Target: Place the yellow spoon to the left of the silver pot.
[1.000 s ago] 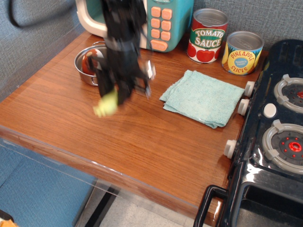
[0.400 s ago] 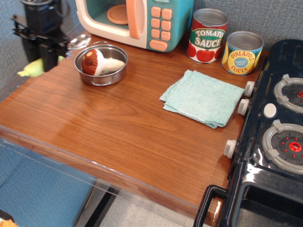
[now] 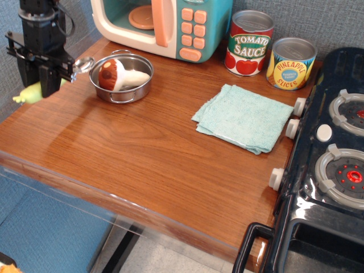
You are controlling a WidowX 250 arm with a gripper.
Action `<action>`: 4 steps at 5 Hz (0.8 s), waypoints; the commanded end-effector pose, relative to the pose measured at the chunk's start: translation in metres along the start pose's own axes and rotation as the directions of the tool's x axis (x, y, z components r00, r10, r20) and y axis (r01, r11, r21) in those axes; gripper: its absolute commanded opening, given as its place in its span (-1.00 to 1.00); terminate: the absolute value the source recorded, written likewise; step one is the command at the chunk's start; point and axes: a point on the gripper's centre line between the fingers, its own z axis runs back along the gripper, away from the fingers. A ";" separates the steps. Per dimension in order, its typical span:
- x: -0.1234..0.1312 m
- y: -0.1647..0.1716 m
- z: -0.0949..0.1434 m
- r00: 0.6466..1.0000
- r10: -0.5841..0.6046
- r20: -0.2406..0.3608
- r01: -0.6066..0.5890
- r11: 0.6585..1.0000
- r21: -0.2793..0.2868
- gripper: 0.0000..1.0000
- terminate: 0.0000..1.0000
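The silver pot [image 3: 116, 92] stands at the back left of the wooden table and holds a toy mushroom [image 3: 120, 75]. My gripper [image 3: 41, 79] is just left of the pot, over the table's left edge. It is shut on the yellow spoon [image 3: 31, 93]. The pale-yellow handle sticks out to the lower left, and the shiny bowl points right, close to the pot's rim. The spoon is held above the table.
A toy microwave [image 3: 165, 25] with its door closed stands behind the pot. A tomato sauce can [image 3: 248, 44] and a pineapple can [image 3: 290, 64] stand at the back right. A folded teal cloth [image 3: 245, 117] lies right of centre. A toy stove [image 3: 333, 170] fills the right side.
My gripper has carried the spoon from in front of the pot to its left side, then lower and slightly further left.
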 end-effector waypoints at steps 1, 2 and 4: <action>0.000 0.016 -0.024 0.997 0.014 -0.072 -0.014 1.000 -0.002 -1.00 -1.00; -0.002 0.021 -0.032 0.995 0.014 -0.100 -0.015 1.000 -0.017 -1.00 -1.00; -0.002 0.018 -0.018 0.998 -0.037 -0.041 0.035 0.998 -0.048 1.00 -1.00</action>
